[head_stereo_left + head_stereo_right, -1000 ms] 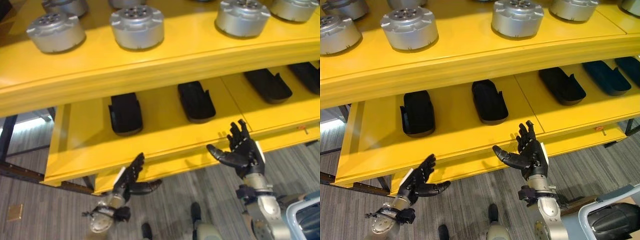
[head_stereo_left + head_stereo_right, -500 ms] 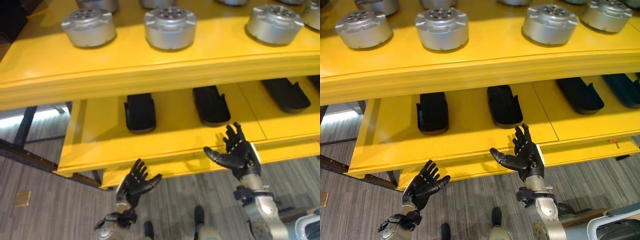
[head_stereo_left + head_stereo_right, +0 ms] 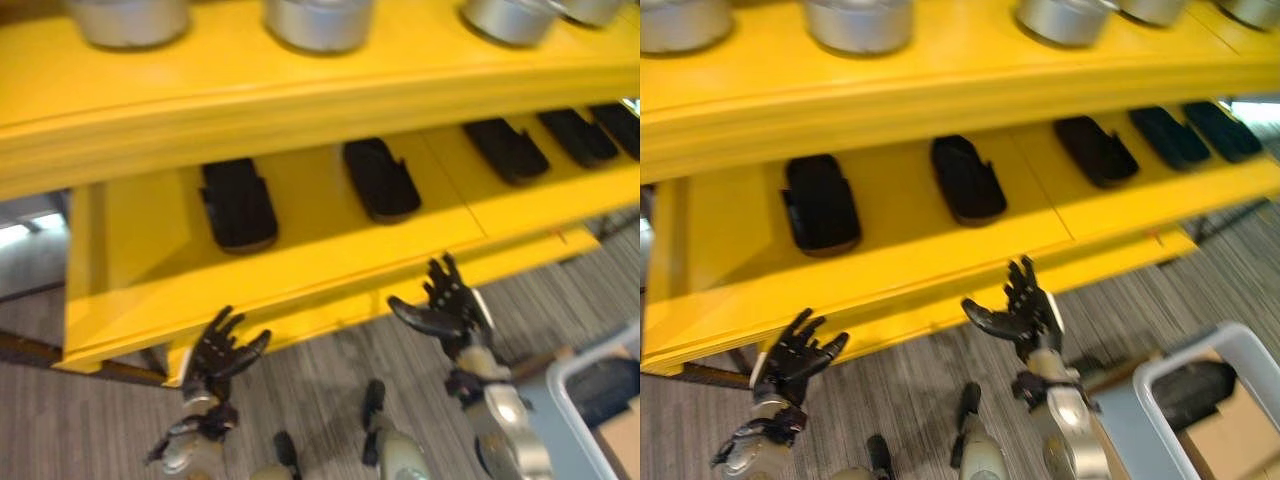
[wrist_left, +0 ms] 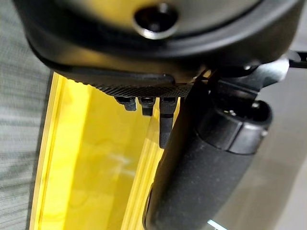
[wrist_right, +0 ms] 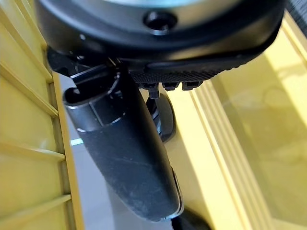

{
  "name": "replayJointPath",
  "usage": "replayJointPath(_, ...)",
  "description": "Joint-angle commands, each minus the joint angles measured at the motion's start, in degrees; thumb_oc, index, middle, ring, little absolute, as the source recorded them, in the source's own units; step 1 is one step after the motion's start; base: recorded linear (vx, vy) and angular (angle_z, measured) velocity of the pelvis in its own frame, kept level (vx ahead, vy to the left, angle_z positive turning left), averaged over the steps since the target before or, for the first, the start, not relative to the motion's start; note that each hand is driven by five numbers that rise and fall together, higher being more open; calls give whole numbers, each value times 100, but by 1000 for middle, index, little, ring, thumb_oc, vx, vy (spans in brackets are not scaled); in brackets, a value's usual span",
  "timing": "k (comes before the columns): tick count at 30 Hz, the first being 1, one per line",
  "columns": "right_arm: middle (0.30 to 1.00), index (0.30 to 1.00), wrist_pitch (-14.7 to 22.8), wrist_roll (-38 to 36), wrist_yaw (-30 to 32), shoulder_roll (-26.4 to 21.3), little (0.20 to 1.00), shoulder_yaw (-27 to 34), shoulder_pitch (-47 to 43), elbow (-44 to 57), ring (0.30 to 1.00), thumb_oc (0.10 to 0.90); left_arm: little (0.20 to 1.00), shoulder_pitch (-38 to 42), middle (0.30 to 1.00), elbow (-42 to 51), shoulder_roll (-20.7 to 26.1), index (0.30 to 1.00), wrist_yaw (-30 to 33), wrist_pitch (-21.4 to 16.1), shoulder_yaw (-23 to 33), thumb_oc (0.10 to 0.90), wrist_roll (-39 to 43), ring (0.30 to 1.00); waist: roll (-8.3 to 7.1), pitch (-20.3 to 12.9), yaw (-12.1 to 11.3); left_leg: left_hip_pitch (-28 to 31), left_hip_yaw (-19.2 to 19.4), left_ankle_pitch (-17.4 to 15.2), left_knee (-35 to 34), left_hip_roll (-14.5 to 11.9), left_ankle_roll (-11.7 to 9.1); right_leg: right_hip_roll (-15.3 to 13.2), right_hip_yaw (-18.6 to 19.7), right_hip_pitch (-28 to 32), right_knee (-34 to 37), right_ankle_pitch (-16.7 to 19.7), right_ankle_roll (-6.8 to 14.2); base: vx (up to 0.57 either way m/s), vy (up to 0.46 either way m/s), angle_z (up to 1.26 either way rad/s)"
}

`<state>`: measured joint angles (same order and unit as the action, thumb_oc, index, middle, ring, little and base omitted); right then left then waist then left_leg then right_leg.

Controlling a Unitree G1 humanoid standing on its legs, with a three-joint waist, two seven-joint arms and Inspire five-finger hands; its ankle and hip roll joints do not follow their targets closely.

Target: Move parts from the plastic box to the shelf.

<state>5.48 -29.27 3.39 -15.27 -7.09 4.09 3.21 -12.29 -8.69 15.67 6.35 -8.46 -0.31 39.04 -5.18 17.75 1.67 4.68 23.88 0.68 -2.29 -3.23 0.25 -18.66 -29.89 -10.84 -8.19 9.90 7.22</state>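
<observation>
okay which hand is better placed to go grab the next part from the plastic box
Probably the right hand: it is open and empty, nearer the plastic box at the robot's lower right. The left hand, also open, is farther away.

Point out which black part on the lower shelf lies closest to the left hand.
The leftmost black part, at the shelf's left end. It lies above the open left hand; the other black parts sit farther right, toward the right hand.

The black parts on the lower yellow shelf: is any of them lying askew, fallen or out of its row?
Nothing stands out. The black parts lie flat in one row on the lower yellow shelf, spaced apart and all pointing about the same way. The left hand and right hand are open and empty in front of it.
</observation>
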Motion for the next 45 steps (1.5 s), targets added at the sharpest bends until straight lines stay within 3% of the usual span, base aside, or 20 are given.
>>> replayJointPath(1,1000,1000,471,188,-75,-61,1000,184,-372,756,1000,900,1000,592,1000,884,112,1000,-249,-594,58,900,-24,1000,-26,-304,81,-159,-532,-256,63,-8,-9,-794,1262,321,-637,-102,600,-199,-33,-26)
replayJointPath(3,1000,1000,455,156,-80,-41,1000,151,-421,782,1000,900,1000,522,1000,949,135,1000,-269,-562,60,900,41,1000,13,-342,-6,-210,-375,-293,214,-102,-13,-858,1357,408,-858,-228,555,-85,-80,-23)
replayJointPath(5,1000,1000,438,152,-95,-51,1000,126,-495,762,1000,900,1000,434,1000,980,195,1000,-294,-509,111,900,53,1000,-12,-439,-151,-252,-298,-413,391,-206,-152,-1011,1005,972,-483,-195,685,-15,-191,-38)
replayJointPath(8,1000,1000,382,159,-184,-40,1000,166,-431,726,1000,900,1000,247,1000,957,153,1000,-413,-469,269,900,87,1000,-91,-614,-231,-332,-102,-345,590,-392,-320,-765,827,1286,336,-225,752,35,-264,-76)
replayJointPath(9,1000,1000,355,94,-275,-80,1000,202,-363,768,1000,900,1000,128,1000,926,60,1000,-456,-443,318,900,146,1000,-96,-676,-204,-422,-10,-227,759,-686,-458,-500,902,1341,577,-438,719,30,-285,-83)
replayJointPath(11,1000,1000,351,92,-276,-86,1000,202,-352,776,1000,900,1000,121,1000,927,56,1000,-459,-443,316,900,148,1000,-79,-687,-208,-437,-11,-234,782,-714,-472,-476,901,1339,586,-437,712,2,-196,-67)
replayJointPath(13,1000,1000,386,34,-339,-148,1000,397,-164,906,1000,900,1000,11,1000,958,-33,1000,-564,-384,368,900,302,1000,35,-686,-65,-455,86,71,794,-1152,-735,-107,929,1433,776,-671,569,-25,-284,-54)
replayJointPath(14,1000,1000,383,33,-340,-152,1000,399,-155,914,1000,900,1000,7,1000,958,-35,1000,-567,-383,366,900,303,1000,51,-686,-69,-449,85,85,790,-1176,-751,-81,928,1439,780,-675,554,0,-230,-51)
replayJointPath(17,1000,1000,479,-57,-362,-137,1000,651,235,1000,1000,900,1000,-137,1000,896,-147,1000,-796,-257,136,900,258,1000,356,-631,189,-220,169,576,546,-1682,-1091,508,950,1663,955,-1032,296,21,-260,-41)
replayJointPath(20,1000,1000,541,-73,-385,-178,1000,758,401,1078,1000,900,1000,-197,1000,895,-164,1000,-911,-201,13,900,166,1000,561,-580,384,-46,260,890,412,-1989,-1276,846,1005,1757,1018,-1196,159,27,-175,-26)
replayJointPath(24,1000,1000,612,-69,-360,-212,1000,938,679,1158,1000,900,1000,-121,1000,855,-166,1000,-959,-204,-172,900,93,1000,722,-460,612,-42,32,1005,596,-2304,-1372,1279,1253,1809,935,-1467,-128,39,-264,-35)
replayJointPath(25,1000,1000,663,-61,-324,-220,1000,955,716,1169,1000,900,1000,-35,1000,826,-162,1000,-949,-226,-222,900,34,1000,708,-346,635,-119,-350,992,1005,-2328,-1342,1417,1398,1826,902,-1543,-226,16,-186,-12)
replayJointPath(26,1000,1000,663,-60,-323,-219,1000,958,712,1170,1000,900,1000,-25,1000,819,-163,1000,-950,-230,-223,900,34,1000,719,-334,650,-153,-388,969,1058,-2352,-1351,1433,1381,1833,899,-1552,-234,-43,-231,-20)
replayJointPath(28,1000,1000,668,-16,-283,-292,1000,981,748,1156,1000,900,1000,61,1000,796,-178,1000,-926,-242,-260,900,47,1000,704,-238,604,-341,-805,1118,1362,-2258,-1178,1514,1436,1842,952,-1491,-361,-64,-126,-34)
replayJointPath(30,1000,1000,654,30,-233,-369,1000,970,661,1094,1000,900,1000,60,1000,859,-221,1000,-881,-275,-257,900,109,1000,607,-175,466,-646,-1713,770,1658,-1585,-912,1505,1691,1772,1007,-1454,-395,-16,-111,-55)
replayJointPath(32,1000,1000,637,69,-255,-433,1000,963,593,1001,1000,900,1000,-57,1000,905,-249,1000,-884,-277,-185,900,54,1000,467,-179,298,-979,-2192,241,1731,-802,-704,1496,1943,1752,1080,-1413,-396,73,-77,-92)
replayJointPath(33,1000,1000,626,100,-275,-453,1000,968,564,943,1000,900,1000,-114,1000,898,-254,1000,-898,-289,-148,900,-25,1000,443,-167,224,-1138,-2356,200,1552,-529,-652,1512,2084,1761,1095,-1388,-384,158,-16,-105)
replayJointPath(35,1000,1000,572,183,-308,-534,1000,827,401,736,1000,900,1000,-155,1000,843,-266,1000,-906,-334,-173,900,-113,1000,526,-54,-1,-1757,-2907,857,780,-53,-704,1679,2482,1736,1081,-1293,-399,186,47,-115)
replayJointPath(39,1000,1000,581,313,-320,-573,1000,707,95,657,1000,900,1000,-32,1000,820,-280,1000,-889,-412,-147,900,-177,1000,618,38,-145,-1876,-2835,1138,442,207,-710,1906,2928,1803,1047,-1408,-465,96,55,-85)
replayJointPath(45,1000,1000,540,330,-334,-448,1000,638,94,668,1000,900,1000,55,1000,804,-257,1000,-854,-423,-313,900,-146,1000,569,-185,43,-1343,-2706,886,249,202,-552,1795,3298,1849,1077,-1475,-448,113,148,-118)
